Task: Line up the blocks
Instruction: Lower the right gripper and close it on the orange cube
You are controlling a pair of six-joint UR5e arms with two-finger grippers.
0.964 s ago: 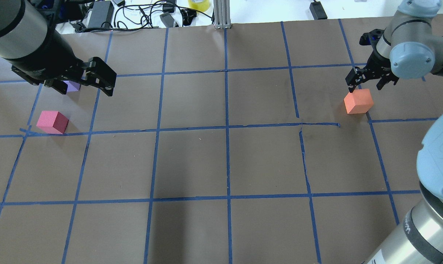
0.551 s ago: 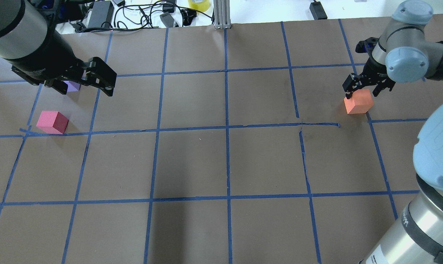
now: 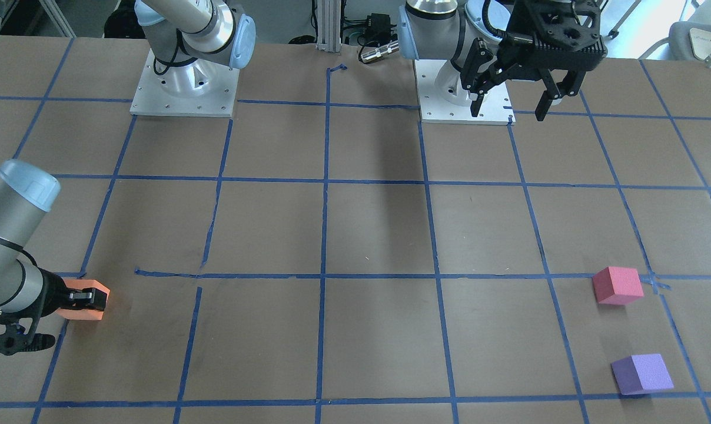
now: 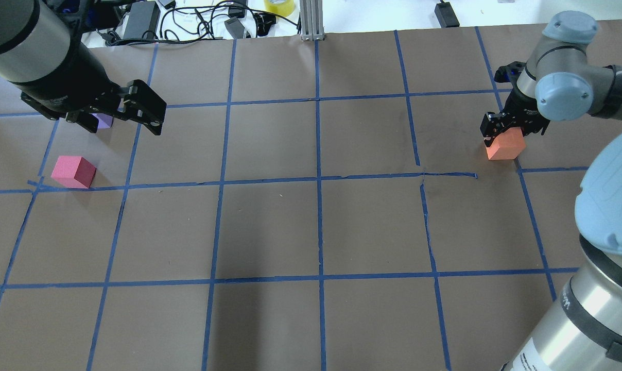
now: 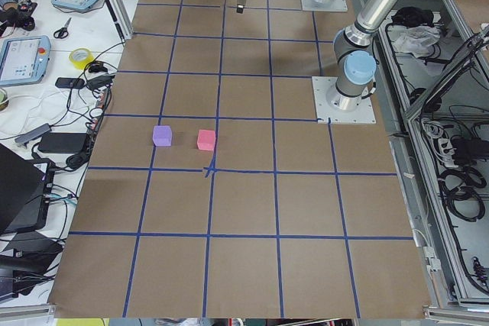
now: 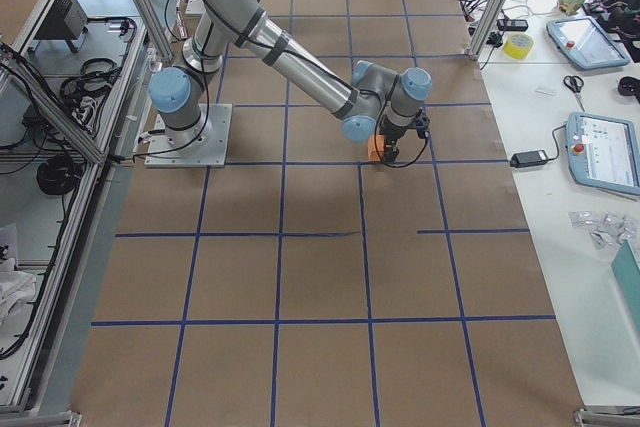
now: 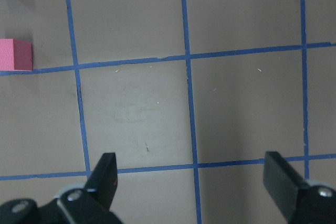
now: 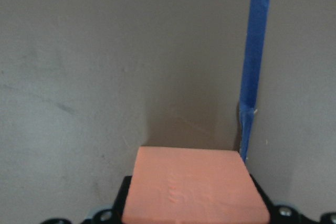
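The orange block (image 4: 505, 147) rests on the table at the right, beside a blue tape line. My right gripper (image 4: 512, 134) is down over it with its fingers still wide open and just starting to close. The right wrist view shows the orange block (image 8: 194, 187) filling the space between the fingers. The pinkish-red block (image 4: 73, 171) sits at the far left on a tape crossing. The purple block (image 4: 104, 120) lies just behind it, partly hidden under my left gripper (image 4: 121, 122). That gripper hangs high above the table, open and empty.
The brown table (image 4: 316, 232) carries a grid of blue tape. Cables, power bricks and a yellow tape roll (image 4: 279, 6) lie past the far edge. Both arm bases (image 3: 182, 88) stand at the robot's side of the table.
My right gripper has come down from above the orange block to around it, and its fingers have just started to close. My left arm has barely moved.
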